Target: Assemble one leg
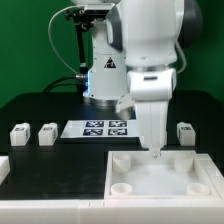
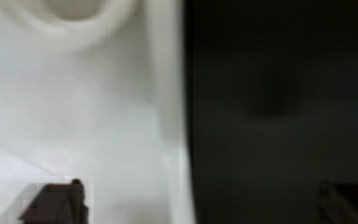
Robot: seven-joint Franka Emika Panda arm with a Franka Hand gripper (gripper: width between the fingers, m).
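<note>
Exterior and wrist views of one white robot arm (image 1: 140, 40) working over a black counter (image 1: 40, 108). No brand name or written word can be read anywhere. The arm's base carries a small dark label (image 1: 107, 65) with a triangle sign, its lettering too small to make out. All other markings are black-and-white square tags. The marker board (image 1: 105, 127) lies flat at the middle of the counter and bears four tags. Three legs are in view, each a small white block with one tag on its face. The leftmost leg (image 1: 18, 133) and the second leg (image 1: 46, 133) stand close together on the exterior view's left. The right leg (image 1: 185, 131) stands alone on the exterior view's right, well apart from that pair. One large white tray (image 1: 160, 180) with round corner sockets lies nearest the camera. One socket (image 2: 78, 15) shows in the wrist view. The hand (image 1: 157, 150) (image 2: 204, 205) hangs low over the far part of the tray, wide and holding nothing. Its two dark fingertips (image 2: 55, 203) are set far apart, one over the tray (image 2: 69, 120), the other over bare counter (image 2: 282, 100).
</note>
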